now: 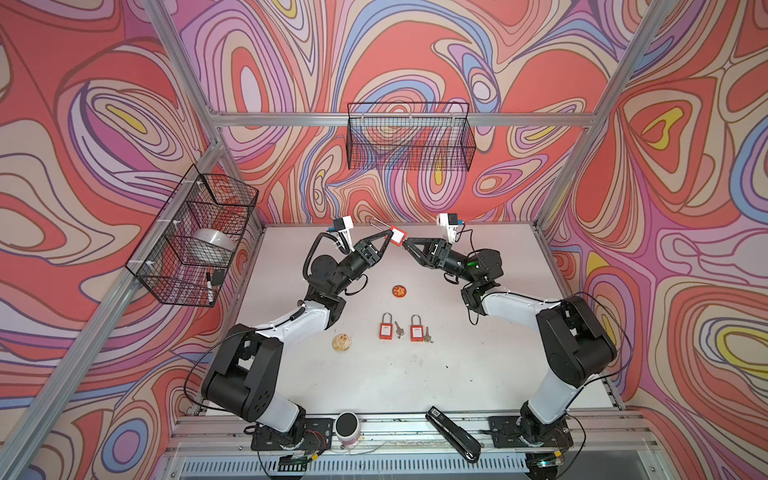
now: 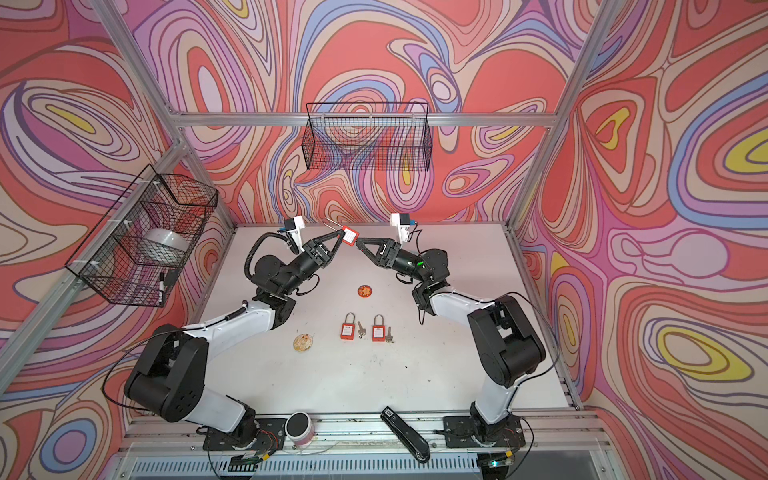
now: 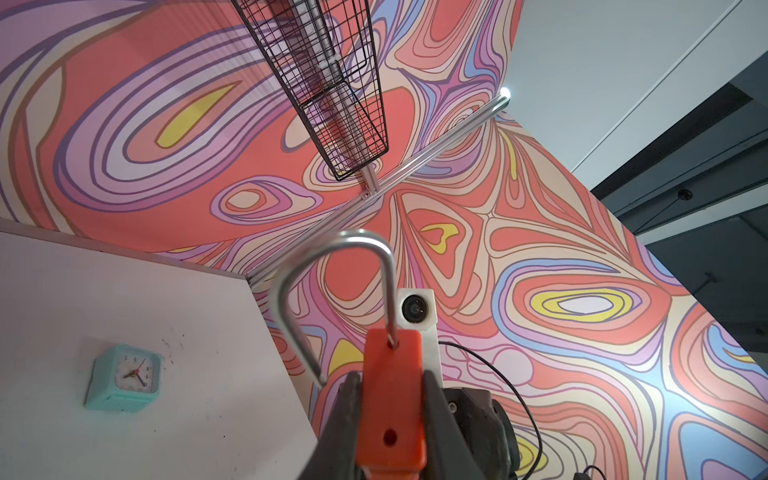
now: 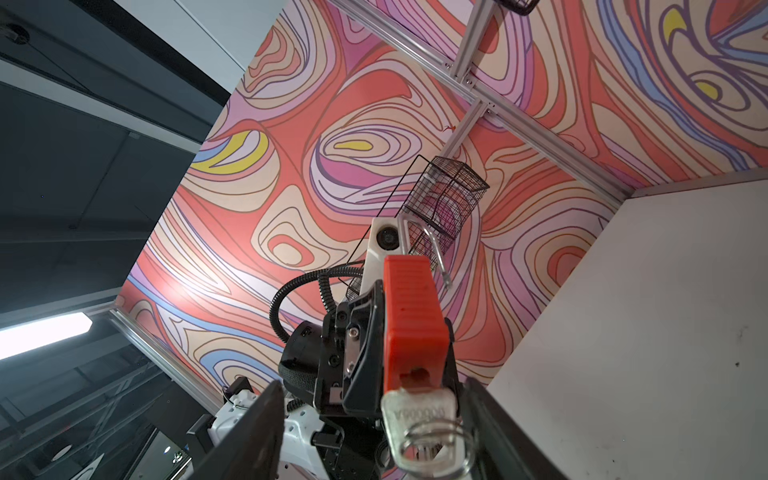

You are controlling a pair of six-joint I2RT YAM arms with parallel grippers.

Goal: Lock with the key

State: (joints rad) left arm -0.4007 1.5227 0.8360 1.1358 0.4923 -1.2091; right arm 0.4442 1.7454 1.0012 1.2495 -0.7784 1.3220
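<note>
Padlock (image 1: 397,237) of red plastic hangs in the air over the far middle of the surface (image 1: 457,374), about 12 o'clock in both top views, and the left gripper (image 1: 389,238) has its jaws pressed on the two sides of the body. The key (image 4: 417,415) sits in the keyhole at the bottom end of the padlock. Its flat head, with a wire ring, stands between the jaws of the right gripper (image 1: 406,244). These jaws are spread, with a clear gap on at least one side, so they do not pinch the key yet. The long axis of the padlock runs from the shackle (image 3: 353,237) at 10 o'clock to the key at 4 o'clock, so the key end looks straight at the right arm, which is the nearer one. The shackle is open, with one leg out of the body. I judge that the next move needs a firm pinch on the key head and a turn around this same axis. The wire basket (image 1: 166,266) on the left wall, at 9 o'clock, holds a white bowl and a marker (image 1: 210,286). In the back wall basket (image 1: 374,153), at 12 o'clock, I see nothing.
</note>
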